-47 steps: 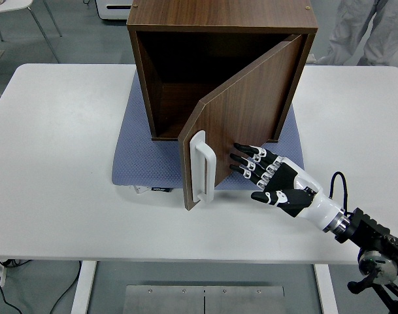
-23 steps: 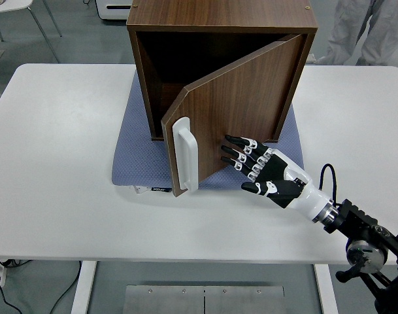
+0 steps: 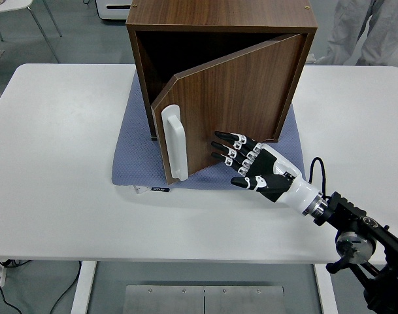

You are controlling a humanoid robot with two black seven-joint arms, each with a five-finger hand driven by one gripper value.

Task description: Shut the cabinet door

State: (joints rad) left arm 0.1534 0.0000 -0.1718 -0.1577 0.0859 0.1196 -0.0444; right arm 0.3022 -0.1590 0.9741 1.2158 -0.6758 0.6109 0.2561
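The right hand (image 3: 241,160), fingers spread flat and grasping nothing, presses the cabinet door (image 3: 228,108) further shut than 1 second ago; its white handle (image 3: 174,142) has swung nearer the cabinet (image 3: 221,19), leaving a narrowing gap still to close.

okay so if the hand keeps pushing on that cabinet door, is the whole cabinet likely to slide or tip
Probably neither. The cabinet is a broad, squat wooden box, so tipping looks unlikely. It sits on a textured blue mat, which likely grips it. The door is a stiff panel that should swing on its hinge under the right hand's fingertips.
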